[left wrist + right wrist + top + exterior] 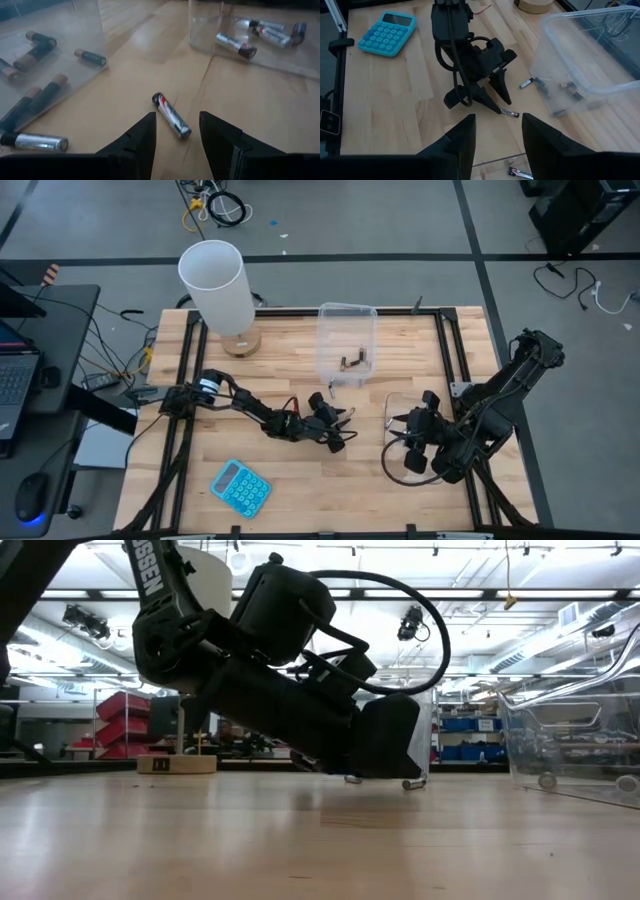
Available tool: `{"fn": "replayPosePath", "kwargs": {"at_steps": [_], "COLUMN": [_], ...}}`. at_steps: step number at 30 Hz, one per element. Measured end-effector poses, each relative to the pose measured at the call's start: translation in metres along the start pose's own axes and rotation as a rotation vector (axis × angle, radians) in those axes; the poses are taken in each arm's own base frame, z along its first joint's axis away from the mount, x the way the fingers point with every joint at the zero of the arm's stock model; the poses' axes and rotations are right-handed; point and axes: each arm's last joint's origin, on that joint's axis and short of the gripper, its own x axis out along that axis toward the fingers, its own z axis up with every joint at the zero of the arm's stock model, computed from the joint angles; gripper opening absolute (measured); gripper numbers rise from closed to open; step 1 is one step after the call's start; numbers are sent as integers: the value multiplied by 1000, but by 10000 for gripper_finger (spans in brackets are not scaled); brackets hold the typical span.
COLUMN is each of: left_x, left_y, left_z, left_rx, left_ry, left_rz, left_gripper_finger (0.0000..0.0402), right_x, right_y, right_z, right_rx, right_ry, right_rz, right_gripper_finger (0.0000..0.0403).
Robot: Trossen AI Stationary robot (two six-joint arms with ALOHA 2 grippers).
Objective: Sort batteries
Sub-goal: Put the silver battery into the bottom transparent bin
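A silver battery with a black and red end lies flat on the wooden table. My left gripper stands open low over it, one finger on each side of its near end, touching nothing. The right wrist view shows that gripper with the battery at its fingertips. A clear tub holds several dark, brown-ended batteries, and a second clear tub holds silver ones. One more loose battery lies on the table. My right gripper hangs open, high above the table's right side.
A blue calculator lies near the front left. A white cylinder lamp on a wooden base stands at the far left. The far tub sits at the back centre. Bare wood lies between the calculator and my left gripper.
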Motion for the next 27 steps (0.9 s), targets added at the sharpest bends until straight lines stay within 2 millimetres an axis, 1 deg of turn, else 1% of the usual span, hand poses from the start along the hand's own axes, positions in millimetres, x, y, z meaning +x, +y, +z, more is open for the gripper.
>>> {"fn": "replayPosePath", "kwargs": {"at_steps": [13,21,27], "left_x": [1,8,12], "left_y": [1,0,-2], "left_z": [0,-13,-16], "left_rx": [-34,-73,-75], "left_ry": [7,4,-8], "left_rz": [-3,10,31], "left_gripper_finger": [153,152,152], "right_x": [0,0,0], "right_y": [0,0,1], "right_z": [0,0,0], "right_rx": [0,0,1], "right_ry": [0,0,-1], "right_rz": [1,3,5], "right_gripper_finger": [146,146,146]}}
